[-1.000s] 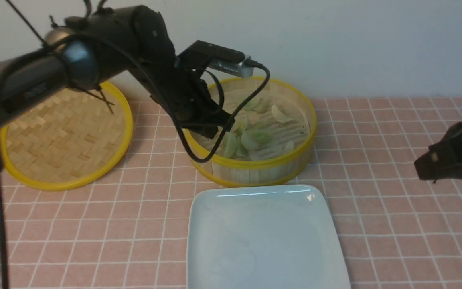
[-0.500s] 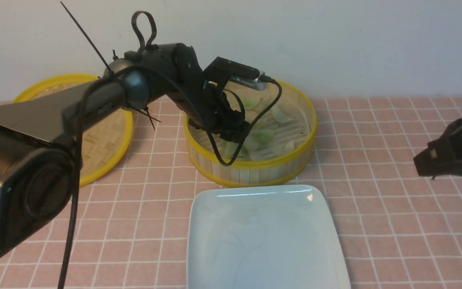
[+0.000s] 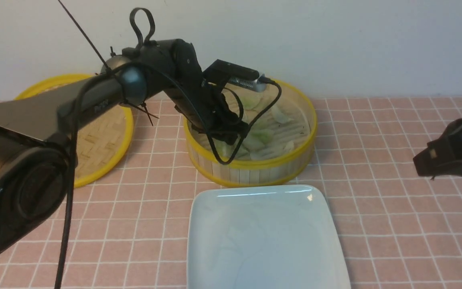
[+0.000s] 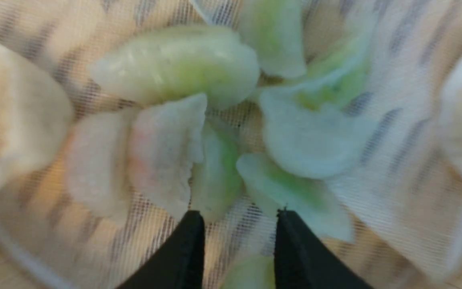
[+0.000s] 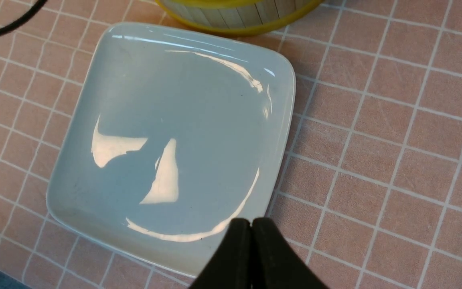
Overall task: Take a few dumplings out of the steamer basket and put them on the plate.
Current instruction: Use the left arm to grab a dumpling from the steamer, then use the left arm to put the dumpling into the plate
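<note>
While the left pincer (image 4: 238,212) hangs parted over pale green, pleated, translucent dumplings (image 4: 175,64) heaped toward the steamer basket's (image 3: 255,170) seven o'clock, the right pincer (image 5: 251,224) sits closed.

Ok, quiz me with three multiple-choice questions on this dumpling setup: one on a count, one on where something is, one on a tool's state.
1. How many dumplings lie on the plate?
A none
B two
C four

2. Where is the left tool?
A over the plate
B down in the steamer basket
C clear of both

3. What state is the right tool in?
A shut, with nothing in it
B wide open
C shut on a dumpling

Answers:
1 A: the plate's glossy surface is bare in both views of it.
2 B: the front view shows it reaching inside the basket wall, and its wrist view shows dumplings right at its tips.
3 A: in its wrist view its fingers meet with no gap.
</note>
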`<state>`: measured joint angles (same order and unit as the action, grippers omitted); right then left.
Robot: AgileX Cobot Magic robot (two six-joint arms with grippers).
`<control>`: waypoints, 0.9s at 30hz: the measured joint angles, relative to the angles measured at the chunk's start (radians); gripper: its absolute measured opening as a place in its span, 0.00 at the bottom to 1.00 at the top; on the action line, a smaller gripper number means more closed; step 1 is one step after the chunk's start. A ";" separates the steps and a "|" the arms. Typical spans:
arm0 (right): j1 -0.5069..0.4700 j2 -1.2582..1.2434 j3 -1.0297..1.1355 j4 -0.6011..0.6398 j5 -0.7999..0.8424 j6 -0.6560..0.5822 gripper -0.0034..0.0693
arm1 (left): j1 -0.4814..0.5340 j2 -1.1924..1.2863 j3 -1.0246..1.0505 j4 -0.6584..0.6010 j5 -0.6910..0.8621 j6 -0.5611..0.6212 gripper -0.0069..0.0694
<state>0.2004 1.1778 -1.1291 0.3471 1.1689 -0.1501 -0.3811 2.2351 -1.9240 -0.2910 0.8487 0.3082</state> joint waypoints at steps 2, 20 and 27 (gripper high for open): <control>0.000 0.000 0.000 0.002 0.002 0.000 0.03 | 0.000 -0.046 0.000 0.001 0.026 -0.009 0.34; 0.000 0.000 0.000 0.089 0.028 -0.031 0.03 | -0.102 -0.367 0.197 0.007 0.376 -0.056 0.34; 0.000 0.000 0.000 0.093 0.038 -0.053 0.03 | -0.211 -0.324 0.359 0.003 0.245 -0.095 0.34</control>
<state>0.2004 1.1778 -1.1291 0.4398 1.2068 -0.2033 -0.5922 1.9109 -1.5653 -0.2880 1.0934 0.2132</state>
